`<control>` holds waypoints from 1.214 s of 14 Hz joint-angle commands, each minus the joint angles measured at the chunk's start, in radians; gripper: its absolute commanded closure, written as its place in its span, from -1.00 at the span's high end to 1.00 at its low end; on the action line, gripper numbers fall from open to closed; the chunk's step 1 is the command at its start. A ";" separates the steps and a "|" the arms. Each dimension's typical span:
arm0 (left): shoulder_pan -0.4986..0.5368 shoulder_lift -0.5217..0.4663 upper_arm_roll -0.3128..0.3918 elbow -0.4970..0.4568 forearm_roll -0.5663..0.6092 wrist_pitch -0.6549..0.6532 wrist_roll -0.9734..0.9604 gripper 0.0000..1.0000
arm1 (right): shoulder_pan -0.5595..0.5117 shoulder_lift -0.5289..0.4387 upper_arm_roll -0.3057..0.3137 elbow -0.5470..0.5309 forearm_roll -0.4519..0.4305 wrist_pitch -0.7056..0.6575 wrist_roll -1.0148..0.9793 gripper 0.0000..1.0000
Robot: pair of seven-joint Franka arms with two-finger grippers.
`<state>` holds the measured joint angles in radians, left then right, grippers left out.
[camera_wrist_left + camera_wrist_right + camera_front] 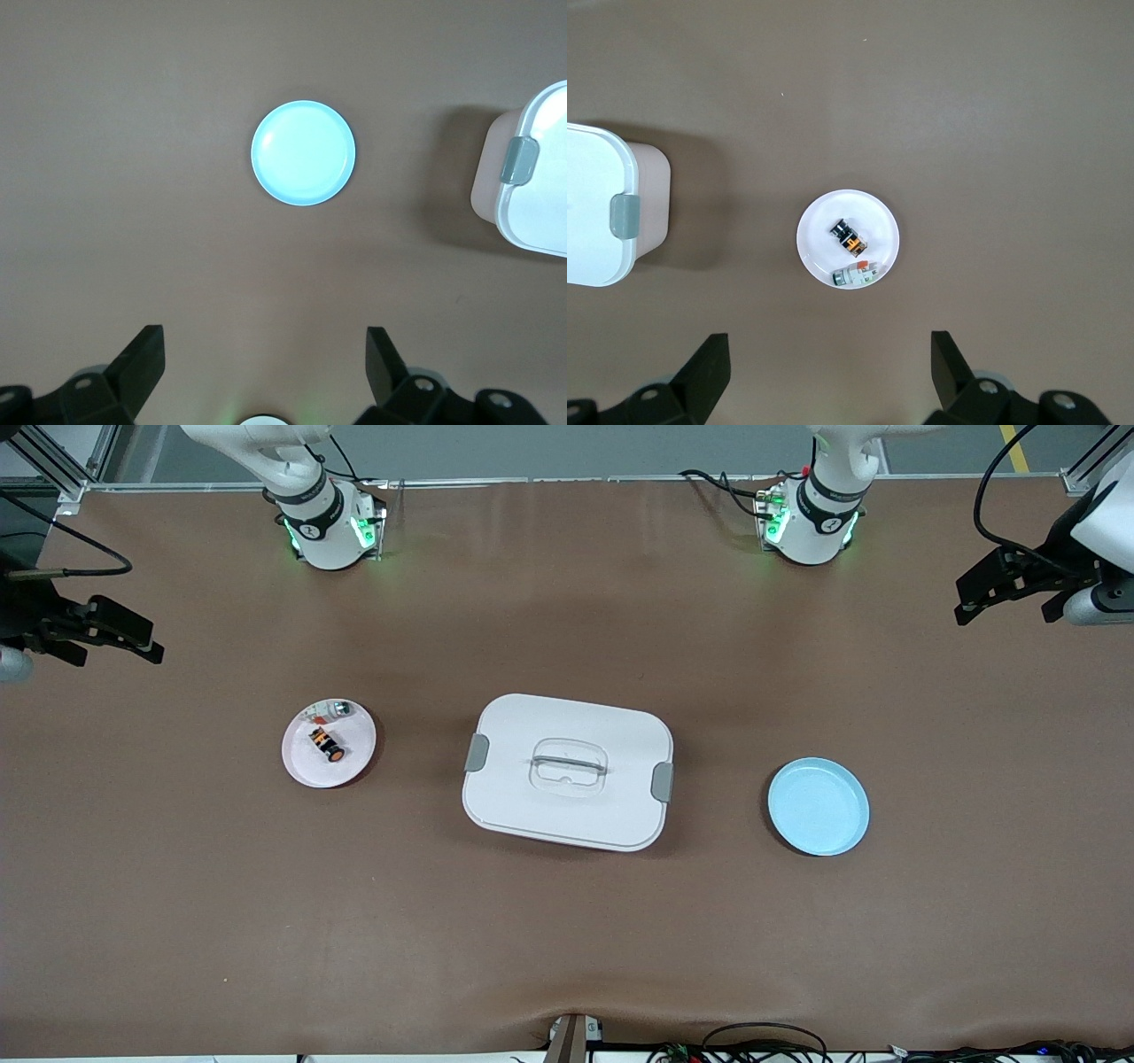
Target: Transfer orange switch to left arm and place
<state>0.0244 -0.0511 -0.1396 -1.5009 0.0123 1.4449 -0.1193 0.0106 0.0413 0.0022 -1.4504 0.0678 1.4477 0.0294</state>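
Two white Franka arms waited at opposite ends of a brown table [567,939], each tool held high and spread wide with nothing between its fingers. At the far left edge of the front view, the right tool [133,645] hung over bare tabletop at the right arm's end; at the far right edge, the left tool [1010,602] hung over the left arm's end.

In the left-centre of the front view sat a small white plate [350,766], and on it lay the orange switch [326,745], a tiny black cylinder with an orange round end. Touching or just beside it on the same plate, farther from the front camera, lay a small silver-clear part [335,710] with a red-orange bit. The right wrist view showed both pieces on the plate [819,239], the switch [850,236] near its middle and the clear part [856,274] at its rim, with the right tool's fingers [709,367] at the bottom of that frame.

At the centre of the front view stood the box [567,771], white, lid closed, with grey latches on two sides and a recessed clear handle. In the right-centre, well apart from the box, lay a light blue plate [818,807], which also showed in the middle of the left wrist view [303,153].
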 commanded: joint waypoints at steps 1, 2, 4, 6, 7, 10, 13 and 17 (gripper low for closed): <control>-0.003 0.002 -0.003 0.016 0.005 -0.015 0.006 1.00 | -0.015 -0.024 0.012 -0.019 0.001 0.000 -0.008 1.00; -0.004 0.004 -0.003 0.018 0.005 -0.015 0.006 1.00 | -0.014 -0.024 0.012 -0.019 0.001 0.000 -0.008 1.00; 0.003 0.011 -0.003 0.018 0.005 -0.015 0.007 1.00 | -0.014 -0.024 0.012 -0.019 0.001 0.000 -0.006 1.00; 0.003 0.013 -0.003 0.018 0.005 -0.015 0.006 1.00 | -0.015 -0.024 0.012 -0.019 0.001 0.003 -0.006 1.00; 0.006 0.014 -0.003 0.018 0.005 -0.015 0.007 1.00 | -0.015 -0.023 0.012 -0.019 0.000 0.005 -0.006 1.00; 0.006 0.016 -0.003 0.014 0.003 -0.015 0.006 1.00 | -0.020 -0.017 0.009 -0.021 0.001 -0.003 -0.006 1.00; 0.002 0.016 -0.005 0.011 0.001 -0.015 0.010 1.00 | -0.023 -0.011 0.009 -0.019 0.001 0.003 -0.006 1.00; 0.000 0.016 -0.008 0.008 0.001 -0.015 0.012 1.00 | -0.023 0.014 0.009 -0.016 -0.002 0.005 -0.006 1.00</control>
<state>0.0237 -0.0366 -0.1432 -1.5015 0.0123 1.4448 -0.1186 0.0071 0.0449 -0.0006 -1.4618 0.0670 1.4492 0.0293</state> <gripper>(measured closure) 0.000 0.000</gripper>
